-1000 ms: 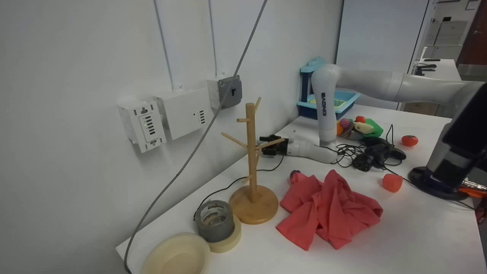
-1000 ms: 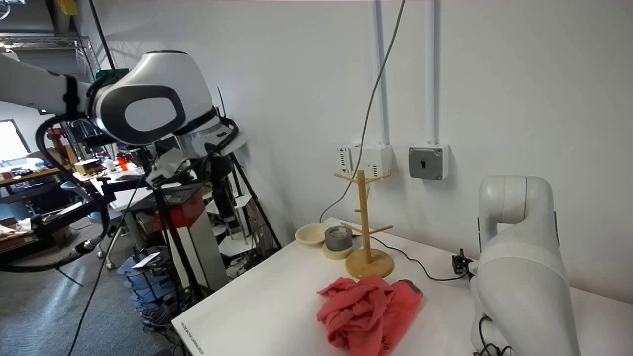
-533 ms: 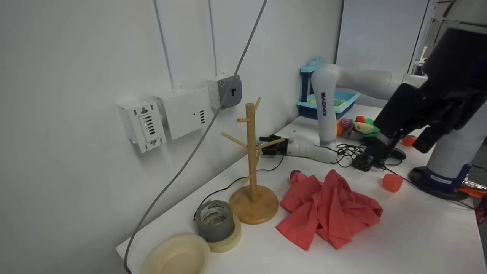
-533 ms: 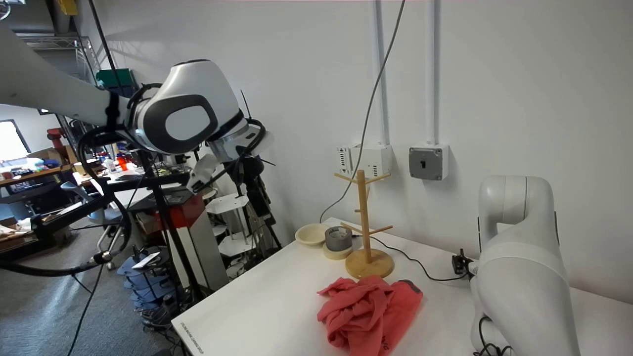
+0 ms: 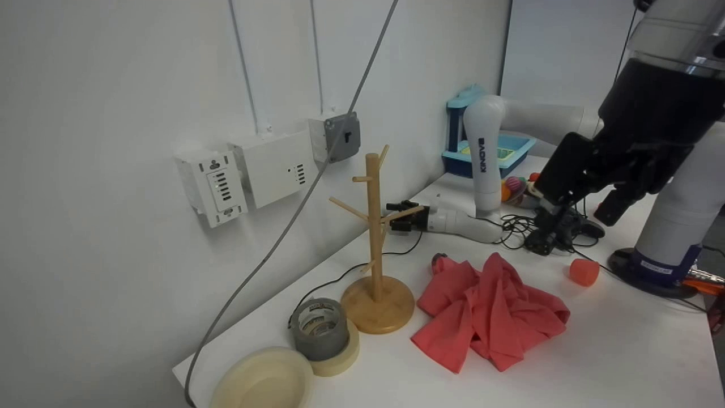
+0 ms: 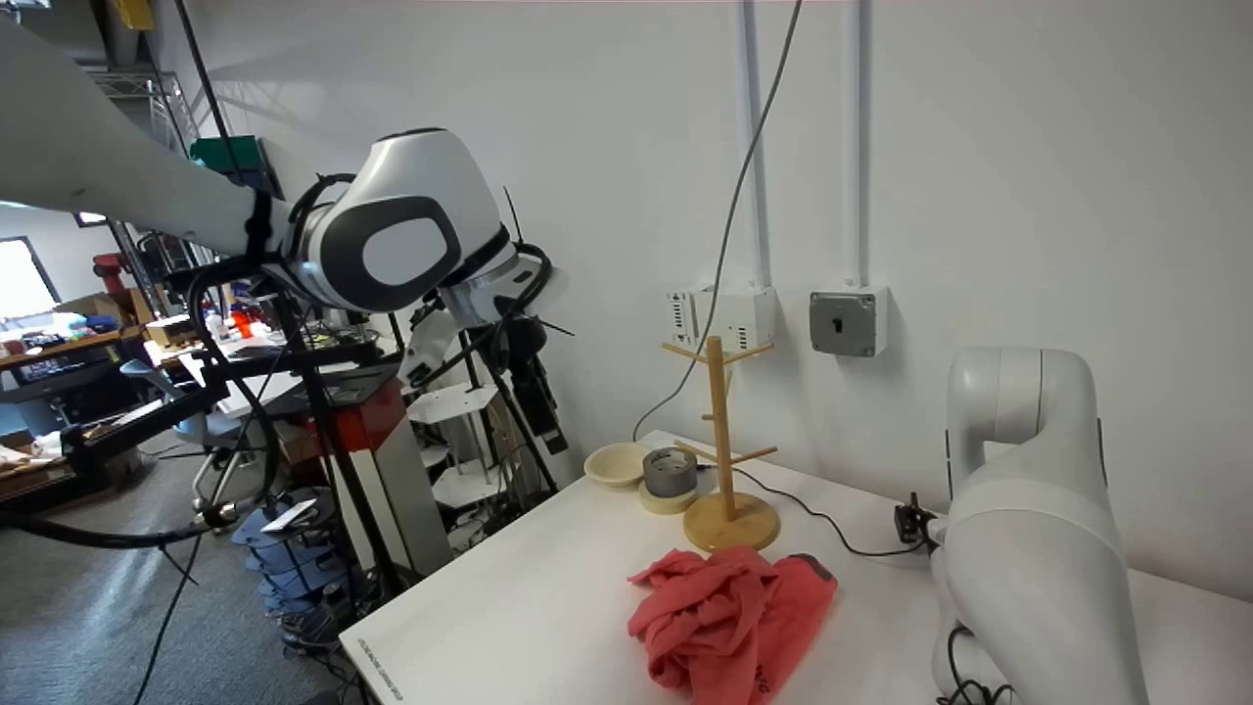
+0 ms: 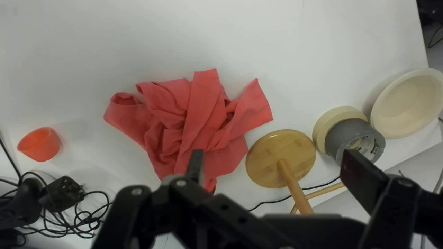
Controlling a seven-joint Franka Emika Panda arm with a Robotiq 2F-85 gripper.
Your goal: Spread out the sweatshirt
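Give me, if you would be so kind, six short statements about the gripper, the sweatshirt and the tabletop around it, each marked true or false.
1. The sweatshirt lies bunched and wrinkled on the table. True.
2. The gripper stands open. True.
3. The sweatshirt is clamped in the gripper. False: the gripper holds nothing.
4. The gray tape roll rests on the beige tape roll, near the wooden mug tree. True.
5. The wooden mug tree lies on its side. False: it stands upright.
6. In the wrist view, the gray tape roll sits between the sweatshirt and the wooden mug tree. False: the wooden mug tree stands between the sweatshirt and the gray tape roll.
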